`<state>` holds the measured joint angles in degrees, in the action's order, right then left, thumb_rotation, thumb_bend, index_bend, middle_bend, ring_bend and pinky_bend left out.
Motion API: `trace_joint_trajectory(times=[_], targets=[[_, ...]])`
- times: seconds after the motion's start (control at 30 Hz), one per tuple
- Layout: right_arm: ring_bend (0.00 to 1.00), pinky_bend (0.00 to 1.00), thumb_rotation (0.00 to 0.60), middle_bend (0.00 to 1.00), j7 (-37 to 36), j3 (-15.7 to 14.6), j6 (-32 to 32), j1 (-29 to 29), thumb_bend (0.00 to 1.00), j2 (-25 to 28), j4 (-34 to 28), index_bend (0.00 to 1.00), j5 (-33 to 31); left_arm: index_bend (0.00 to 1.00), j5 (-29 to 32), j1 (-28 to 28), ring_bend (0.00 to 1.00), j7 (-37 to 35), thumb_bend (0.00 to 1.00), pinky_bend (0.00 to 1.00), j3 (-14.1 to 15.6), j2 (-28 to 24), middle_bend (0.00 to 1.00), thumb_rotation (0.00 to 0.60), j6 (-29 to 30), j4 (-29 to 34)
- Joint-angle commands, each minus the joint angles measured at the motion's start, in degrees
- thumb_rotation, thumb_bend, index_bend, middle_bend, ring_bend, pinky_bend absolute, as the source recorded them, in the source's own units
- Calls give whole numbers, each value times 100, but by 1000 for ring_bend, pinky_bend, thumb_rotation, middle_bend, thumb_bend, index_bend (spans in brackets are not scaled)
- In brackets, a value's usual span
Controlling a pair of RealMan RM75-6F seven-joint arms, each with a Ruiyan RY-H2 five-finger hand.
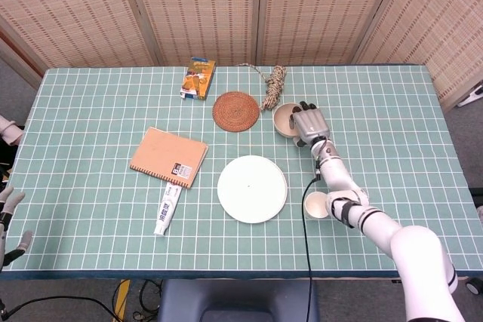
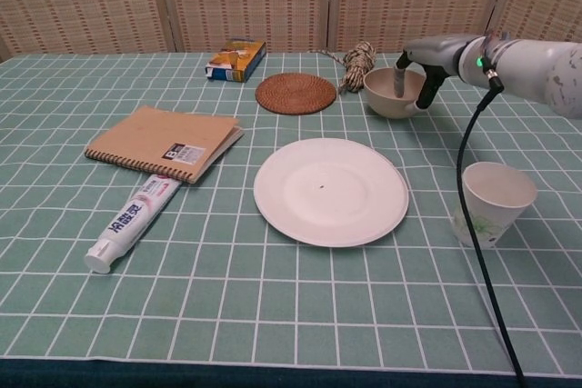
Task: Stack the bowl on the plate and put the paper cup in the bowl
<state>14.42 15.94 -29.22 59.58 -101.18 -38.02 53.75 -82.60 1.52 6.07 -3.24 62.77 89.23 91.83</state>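
The beige bowl point(image 1: 287, 119) point(image 2: 389, 94) stands upright on the table at the back right. My right hand point(image 1: 309, 124) point(image 2: 420, 63) is at its right rim, with fingers point(image 2: 400, 80) dipping inside and the thumb outside the wall; the bowl still rests on the table. The white plate point(image 1: 252, 188) point(image 2: 330, 191) lies bare in the middle. A paper cup point(image 1: 318, 204) point(image 2: 494, 203) stands upright to the plate's right, under my right forearm. My left hand point(image 1: 7, 216) shows only partly at the bottom left edge, fingers apart and holding nothing.
Left of the plate lie a brown notebook point(image 1: 168, 157) and a toothpaste tube point(image 1: 166, 210). A woven coaster point(image 1: 235, 111), a coil of rope point(image 1: 273, 85) and a small box point(image 1: 198, 78) sit behind. A black cable point(image 2: 473, 197) hangs from the right arm, passing the cup.
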Motion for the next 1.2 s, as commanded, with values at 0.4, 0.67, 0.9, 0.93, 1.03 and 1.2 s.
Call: trace_joint_trajectory(times=[0.4, 0.67, 0.9, 0.93, 1.03, 1.2], targets=[[51, 115, 600, 277, -61, -22, -9, 77, 399, -246, 411, 577, 167, 149, 2, -17, 103, -56, 339, 71, -6, 24, 77, 600, -24, -52], [63, 115, 600, 295, -277, -47, -229, -67, 415, -70, 175, 606, 419, 150, -20, 13, 103, -46, 339, 72, -22, 35, 77, 600, -57, -50], [65, 115, 600, 297, -529, -190, -869, -310, 414, 544, -818, 608, 1056, 149, -37, 50, 103, -32, 339, 72, -36, 34, 77, 600, -99, -32], [65, 115, 600, 297, -545, -214, -977, -343, 414, 670, -1027, 608, 1162, 149, -39, 55, 102, -26, 338, 72, -40, 35, 77, 600, -101, -28], [65, 115, 600, 297, -545, -286, -1330, -451, 415, 1128, -1810, 608, 1504, 149, -51, 67, 102, -10, 338, 72, -47, 31, 77, 600, -103, -8], [65, 115, 600, 297, -486, -406, -1716, -629, 415, 1858, -3258, 608, 1939, 149, -72, 79, 103, 24, 338, 71, -49, 27, 77, 600, -102, 36]])
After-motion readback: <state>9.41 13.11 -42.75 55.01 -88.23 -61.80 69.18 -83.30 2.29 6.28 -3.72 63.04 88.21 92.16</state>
